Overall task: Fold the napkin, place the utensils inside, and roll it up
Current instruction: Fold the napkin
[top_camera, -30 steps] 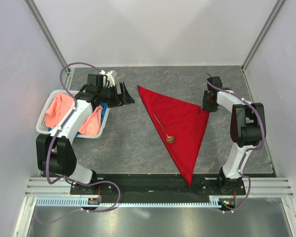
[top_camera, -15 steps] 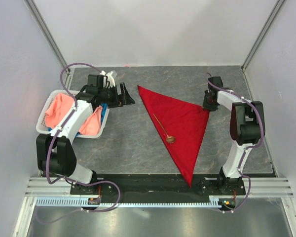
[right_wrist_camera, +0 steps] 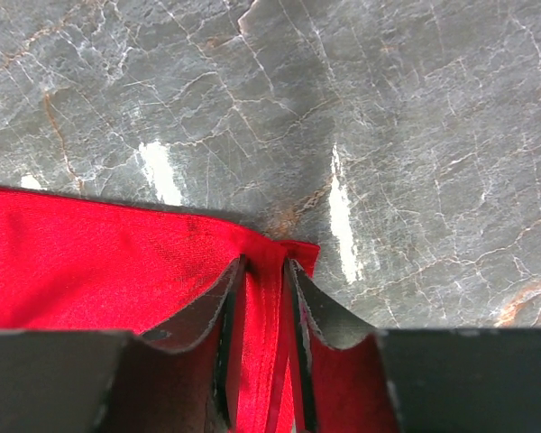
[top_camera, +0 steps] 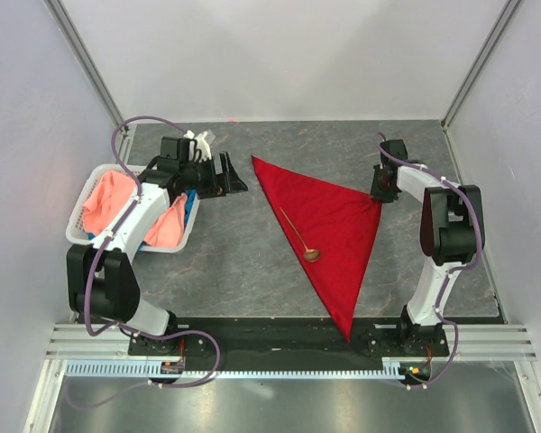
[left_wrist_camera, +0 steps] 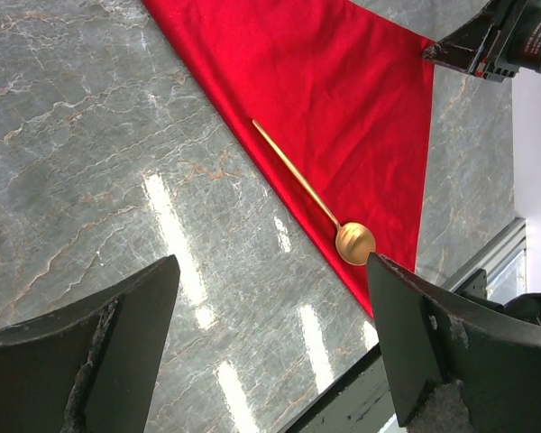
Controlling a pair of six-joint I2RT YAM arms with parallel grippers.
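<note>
- The right hand (right_wrist_camera: 263, 280) pinches the napkin (top_camera: 329, 225) corner at centre right of the overhead view; grip both layers firmly.
- The spoon (top_camera: 299, 238) lies along the fold's left edge; roll toward it.
- The left hand (top_camera: 225, 173) hangs released, upper left.

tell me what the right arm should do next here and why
Probably finish pinching, then lift that corner a little. The right gripper has its fingers narrowed around a ridge of the napkin at its right corner, not clearly clamped. The napkin is already a triangle with the spoon lying near its folded edge, so rolling can start there. The left gripper hangs open.
</note>
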